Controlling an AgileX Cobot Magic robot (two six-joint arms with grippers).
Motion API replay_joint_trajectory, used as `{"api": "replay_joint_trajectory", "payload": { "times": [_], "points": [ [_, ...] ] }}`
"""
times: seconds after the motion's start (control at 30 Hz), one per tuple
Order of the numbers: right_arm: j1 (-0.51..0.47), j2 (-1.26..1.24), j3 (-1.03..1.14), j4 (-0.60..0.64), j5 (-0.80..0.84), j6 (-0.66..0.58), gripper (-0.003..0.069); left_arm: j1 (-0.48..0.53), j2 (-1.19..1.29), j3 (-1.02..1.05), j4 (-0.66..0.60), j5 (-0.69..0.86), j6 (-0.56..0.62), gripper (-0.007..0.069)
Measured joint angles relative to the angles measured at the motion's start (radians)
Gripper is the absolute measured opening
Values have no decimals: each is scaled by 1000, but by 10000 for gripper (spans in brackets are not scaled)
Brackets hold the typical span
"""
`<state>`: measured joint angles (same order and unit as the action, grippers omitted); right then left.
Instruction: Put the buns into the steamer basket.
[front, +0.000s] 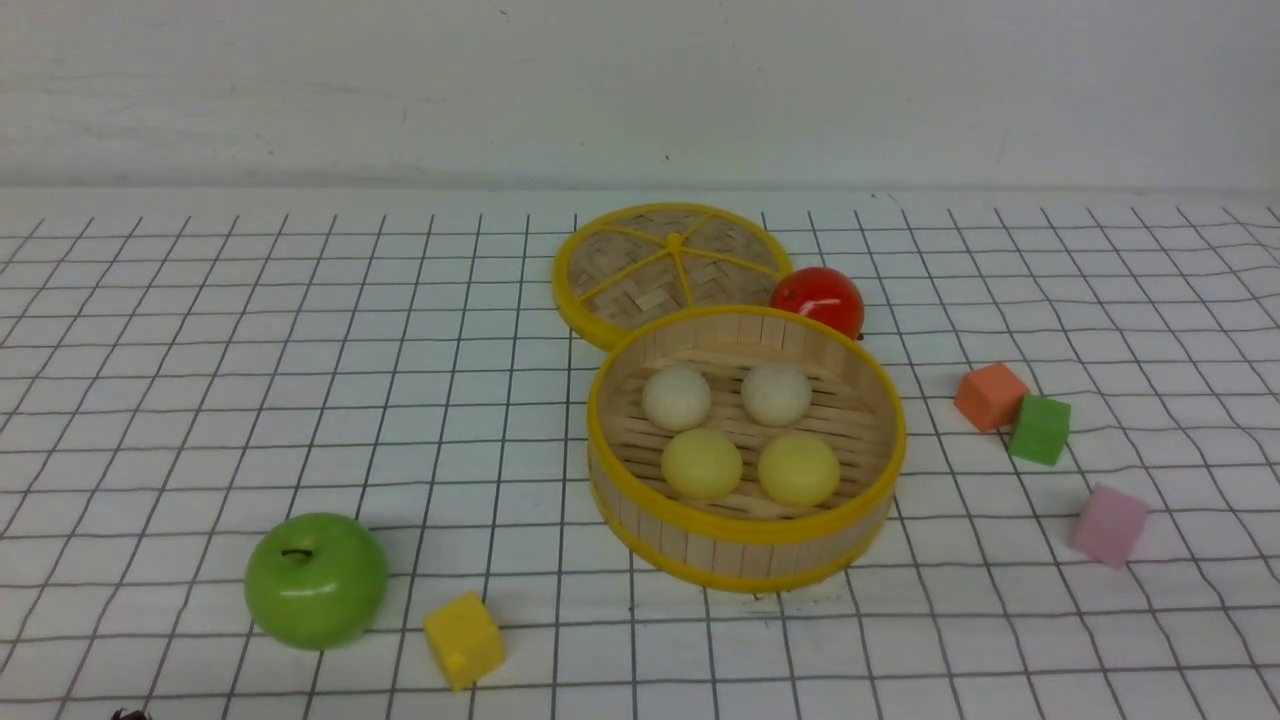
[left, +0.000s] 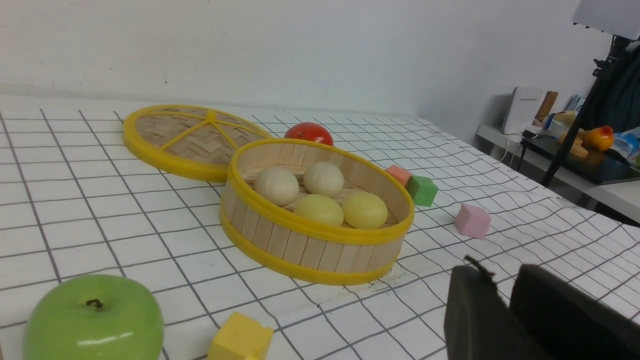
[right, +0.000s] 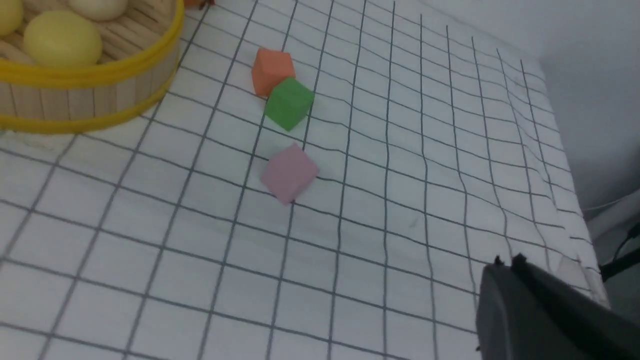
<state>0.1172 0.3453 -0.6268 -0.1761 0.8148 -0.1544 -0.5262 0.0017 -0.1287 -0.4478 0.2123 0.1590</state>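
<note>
All four buns (front: 740, 430) are lying inside the basket (front: 745, 540), the two white ones at 12 o'clock and the two yellow ones at 6 o'clock. The basket is sitting just in front of the lid (front: 672, 268), with the red fruit (front: 817, 300) at its 1 o'clock. The left gripper (left: 505, 310) and the right gripper (right: 507, 280) are both holding nothing, fingers nearly together. The apple (front: 316, 579) is resting at the basket's 8 o'clock.

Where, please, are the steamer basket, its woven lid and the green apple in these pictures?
steamer basket (front: 740, 527): front view, on the near yellow top rim.
woven lid (front: 640, 275): front view, on the woven panel left of the centre knob.
green apple (front: 316, 585): front view, on the front of its glossy skin.
</note>
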Motion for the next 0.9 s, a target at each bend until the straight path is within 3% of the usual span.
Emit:
{"api": "replay_joint_trajectory", "payload": {
  "times": [0.13,0.43,0.9],
  "points": [
    [-50,-45,140,94,-192,193,-10,0,0,0,0,0,0,115],
    [-76,-321,583,135,-438,244,-10,0,0,0,0,0,0,127],
    [-77,-356,644,198,-423,256,-3,0,-1,0,0,0,0,138]
  ]
}}
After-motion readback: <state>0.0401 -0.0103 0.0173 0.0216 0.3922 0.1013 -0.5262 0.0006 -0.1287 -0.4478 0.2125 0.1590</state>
